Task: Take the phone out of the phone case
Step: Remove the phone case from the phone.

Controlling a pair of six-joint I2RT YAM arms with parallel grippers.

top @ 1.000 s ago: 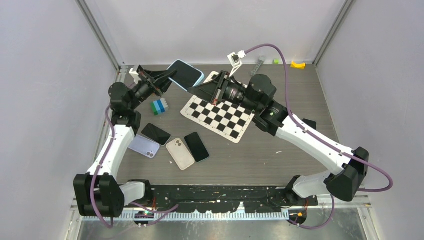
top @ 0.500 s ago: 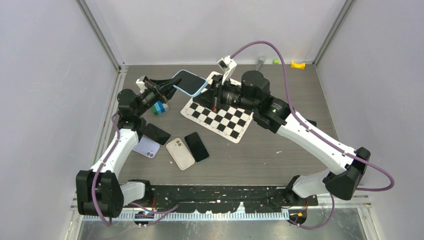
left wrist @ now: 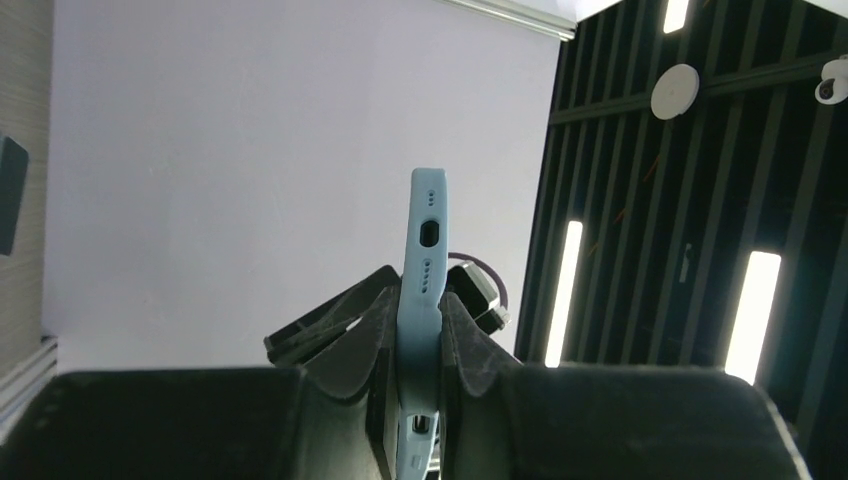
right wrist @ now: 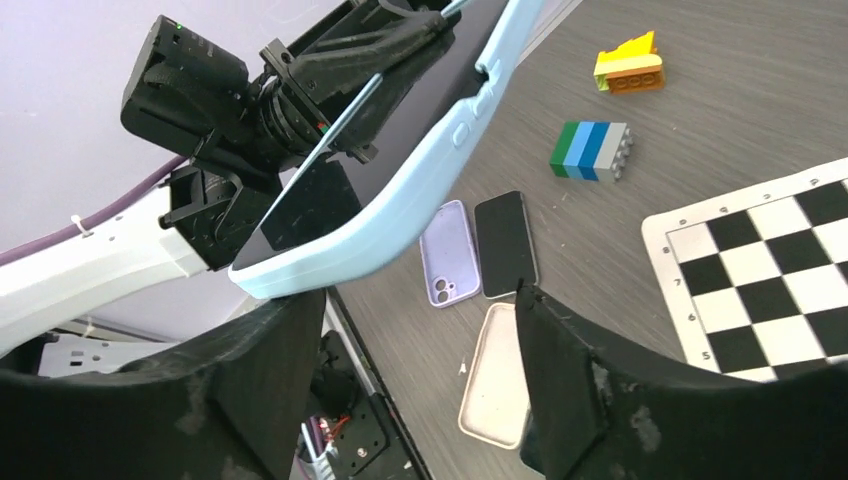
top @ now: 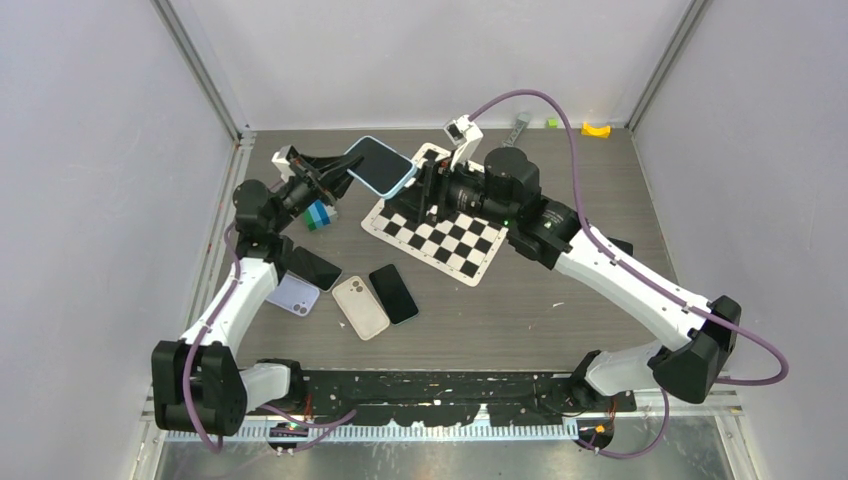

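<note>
A phone (right wrist: 400,110) with a dark screen sits in a light-blue phone case (top: 380,166), held in the air above the table's back left. My left gripper (top: 335,167) is shut on the case's left end. In the left wrist view the case (left wrist: 425,260) stands edge-on between the pads, and the gripper (left wrist: 420,300) pinches it from both sides. My right gripper (top: 428,195) stands open just right of the case, over the checkered mat. In the right wrist view the gripper (right wrist: 412,300) has its jaws wide apart below the case's corner (right wrist: 430,170), not touching it.
A black-and-white checkered mat (top: 440,235) lies mid-table. A blue-green block (top: 319,214) sits under the left gripper. Two black phones (top: 393,293) (top: 312,268), a purple case (top: 290,295) and a beige case (top: 360,307) lie front left. A yellow piece (top: 596,129) is back right.
My right gripper was shut at the phone's right edge; it has rolled, drawn back slightly and opened. The left gripper shifted the cased phone a little right and lower.
</note>
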